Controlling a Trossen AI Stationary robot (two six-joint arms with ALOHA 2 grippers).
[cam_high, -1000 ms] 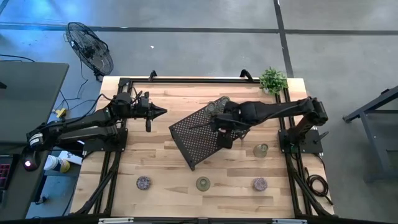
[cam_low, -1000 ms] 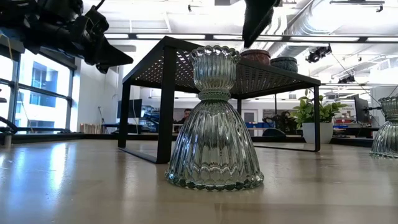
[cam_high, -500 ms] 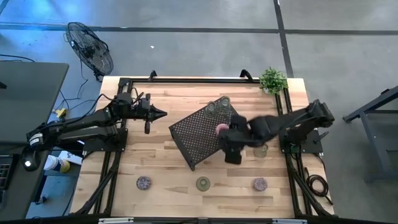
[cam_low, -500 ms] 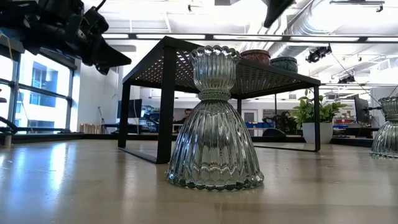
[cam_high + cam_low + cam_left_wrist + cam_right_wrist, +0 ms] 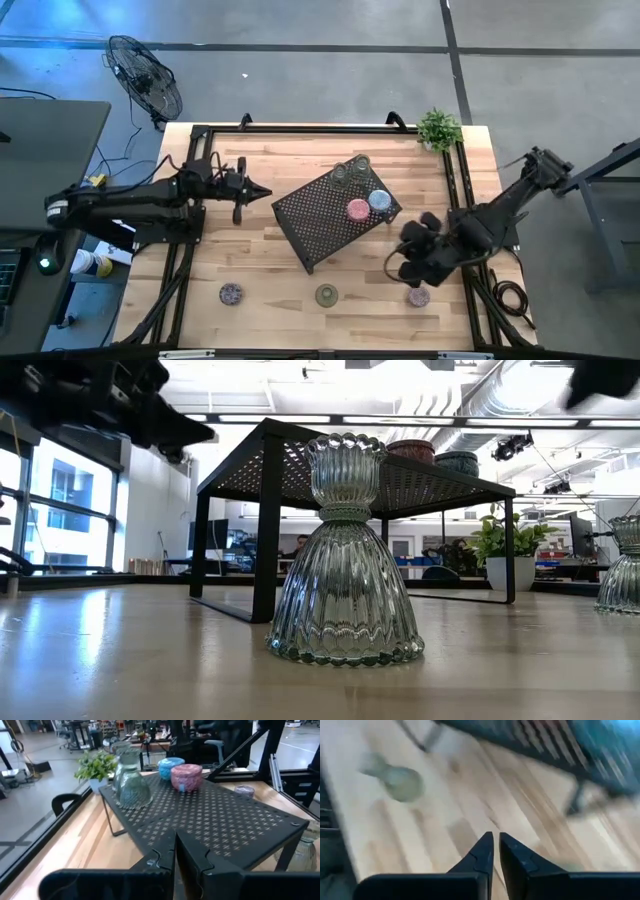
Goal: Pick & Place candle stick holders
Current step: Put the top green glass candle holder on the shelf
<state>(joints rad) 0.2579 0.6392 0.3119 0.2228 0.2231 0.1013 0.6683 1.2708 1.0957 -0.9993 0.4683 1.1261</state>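
A black mesh tray (image 5: 322, 222) stands on its legs mid-table. On its top stand two clear-greenish candle stick holders (image 5: 350, 168), a pink one (image 5: 357, 209) and a blue one (image 5: 379, 200). Three more stand on the table near its front edge: mottled ones (image 5: 231, 293) (image 5: 417, 296) and a clear-greenish one (image 5: 327, 295). Another clear one (image 5: 623, 565) shows at the right in the low view. My right gripper (image 5: 408, 268) hovers near the front right, shut and holding nothing (image 5: 496, 845). My left gripper (image 5: 262, 192) waits left of the tray, shut (image 5: 175, 855).
A small green potted plant (image 5: 438, 128) stands at the table's far right corner. Black frame rails (image 5: 190, 230) run along the table's left and right sides. Bare wood lies between the tray and the front row of holders.
My right gripper has drawn back from above the tray toward the table's near right corner and away from the pink holder. The pink and blue holders stay standing on the tray's top, now uncovered in the high view.
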